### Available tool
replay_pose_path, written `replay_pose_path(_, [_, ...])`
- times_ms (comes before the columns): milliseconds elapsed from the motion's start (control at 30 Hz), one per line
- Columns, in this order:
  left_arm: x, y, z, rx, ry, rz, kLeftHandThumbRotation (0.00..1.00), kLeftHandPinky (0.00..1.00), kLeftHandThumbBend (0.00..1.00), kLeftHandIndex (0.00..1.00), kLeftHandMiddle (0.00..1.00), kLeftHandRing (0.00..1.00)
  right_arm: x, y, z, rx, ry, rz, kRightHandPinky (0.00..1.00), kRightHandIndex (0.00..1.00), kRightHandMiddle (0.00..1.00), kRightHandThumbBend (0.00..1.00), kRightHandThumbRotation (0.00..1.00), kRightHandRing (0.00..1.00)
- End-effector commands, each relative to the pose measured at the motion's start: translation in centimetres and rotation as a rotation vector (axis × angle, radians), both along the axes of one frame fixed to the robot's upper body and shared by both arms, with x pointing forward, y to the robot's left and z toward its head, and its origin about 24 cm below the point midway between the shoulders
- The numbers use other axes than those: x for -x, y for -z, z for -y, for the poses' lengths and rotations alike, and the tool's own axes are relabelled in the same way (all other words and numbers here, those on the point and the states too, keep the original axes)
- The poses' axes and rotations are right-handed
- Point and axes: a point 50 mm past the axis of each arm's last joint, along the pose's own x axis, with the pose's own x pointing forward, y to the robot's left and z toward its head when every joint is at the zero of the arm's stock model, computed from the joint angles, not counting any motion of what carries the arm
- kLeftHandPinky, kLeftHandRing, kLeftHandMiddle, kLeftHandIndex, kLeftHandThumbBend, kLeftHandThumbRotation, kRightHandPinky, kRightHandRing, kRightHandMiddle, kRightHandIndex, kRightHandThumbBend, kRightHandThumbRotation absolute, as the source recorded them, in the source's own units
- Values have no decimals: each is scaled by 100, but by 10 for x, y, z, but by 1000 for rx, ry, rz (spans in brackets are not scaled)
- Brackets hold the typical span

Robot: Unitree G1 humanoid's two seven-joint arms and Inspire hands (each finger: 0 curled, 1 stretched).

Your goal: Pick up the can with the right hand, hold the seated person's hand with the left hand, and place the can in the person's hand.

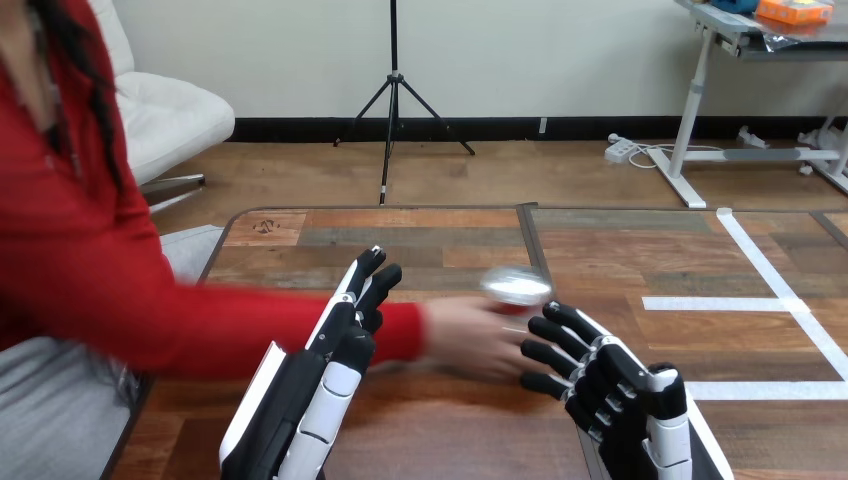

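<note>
The person's hand (470, 338) is holding the can (516, 287) over the tabletop (640, 250). Our left robot hand (338, 350) is held up straight-fingered above the tabletop. Our right robot hand (600, 375) is held open just beside the person's hand.

The robot's left hand (340, 340), at the near left, is black, with long glossy white shells along its back and up its fingers (368, 270), whose rounded tips are black. A white strip edges the black casing behind it. The right hand (612, 385), at the near right, has black segmented fingers (560, 320) with thin pale lines at the joints, a white shell over the knuckles and a white panel nearer the wrist. The person's arm, coming from the left, wears a long red sleeve (200, 330).
</note>
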Motion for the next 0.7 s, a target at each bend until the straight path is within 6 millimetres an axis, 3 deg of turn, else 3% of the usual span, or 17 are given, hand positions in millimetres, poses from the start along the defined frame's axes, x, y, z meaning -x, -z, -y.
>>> replay_pose_path(0, [-8,-9,0,6,0,75,100,100,63,98,96,99,-6,-17,-5,-20,20,110,79,86,87,86,100,85])
replay_pose_path(667, [-11,-10,-6,17,-34,67,100,100,59,95,93,99,0,-13,-5,-3,31,104,85,87,88,86,100,87])
